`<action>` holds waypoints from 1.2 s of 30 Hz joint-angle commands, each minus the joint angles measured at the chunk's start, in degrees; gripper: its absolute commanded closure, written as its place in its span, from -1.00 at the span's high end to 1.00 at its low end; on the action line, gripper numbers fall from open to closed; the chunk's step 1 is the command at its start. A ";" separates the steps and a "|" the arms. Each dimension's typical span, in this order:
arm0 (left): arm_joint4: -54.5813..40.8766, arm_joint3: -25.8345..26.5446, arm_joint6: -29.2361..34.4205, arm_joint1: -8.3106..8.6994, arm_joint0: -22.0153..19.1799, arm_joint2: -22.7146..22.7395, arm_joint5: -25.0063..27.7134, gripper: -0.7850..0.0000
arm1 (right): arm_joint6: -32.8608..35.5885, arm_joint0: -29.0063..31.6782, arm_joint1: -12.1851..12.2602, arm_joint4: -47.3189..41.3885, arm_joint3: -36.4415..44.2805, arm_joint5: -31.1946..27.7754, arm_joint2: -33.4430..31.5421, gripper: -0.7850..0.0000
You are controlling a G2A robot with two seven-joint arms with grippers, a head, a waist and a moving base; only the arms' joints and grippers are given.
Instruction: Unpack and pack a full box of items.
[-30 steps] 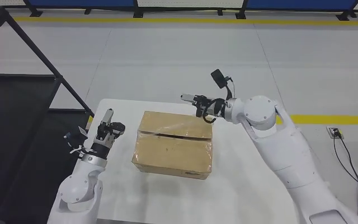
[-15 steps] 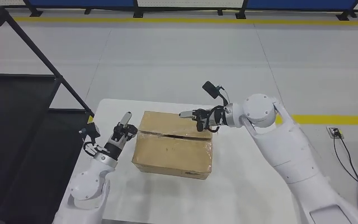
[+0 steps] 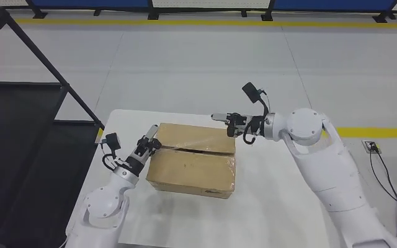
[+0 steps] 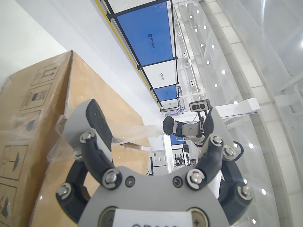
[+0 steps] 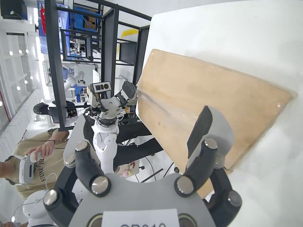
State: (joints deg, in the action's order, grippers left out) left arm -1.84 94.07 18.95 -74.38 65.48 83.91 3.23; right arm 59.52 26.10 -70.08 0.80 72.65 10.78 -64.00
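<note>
One box (image 3: 192, 162) mid-worktop (image 3: 267, 211), flaps shut, clear tape (image 3: 186, 147) over centre seam. Left end effector (image 3: 151, 137) spread, holding nothing, at box's left end beside seam; contact unclear. Right end effector (image 3: 221, 119) spread, holding nothing, above far right corner. Risks: one-sided push slides unbraced box across worktop; tape probably stretches rather than tears; finger skids off glossy film, dents flap.
</note>
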 commanded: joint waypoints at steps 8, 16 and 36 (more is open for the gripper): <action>-0.16 -0.53 -0.15 0.09 -0.37 -0.27 -0.15 1.00 | 1.04 1.93 0.80 -1.95 -2.11 8.02 -2.19 1.00; -0.63 -0.67 -0.82 0.16 -0.51 -0.08 0.38 1.00 | 4.45 -3.58 -0.71 -9.74 -12.43 13.39 0.93 0.81; -1.56 -1.39 -1.02 0.41 -1.10 0.29 0.63 1.00 | 6.82 -7.91 -2.09 -11.80 -20.78 11.55 6.14 -0.68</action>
State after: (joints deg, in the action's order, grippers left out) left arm -3.37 92.69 17.91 -73.99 64.39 84.20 3.88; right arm 66.14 18.09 -72.22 -10.97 51.76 22.54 -57.83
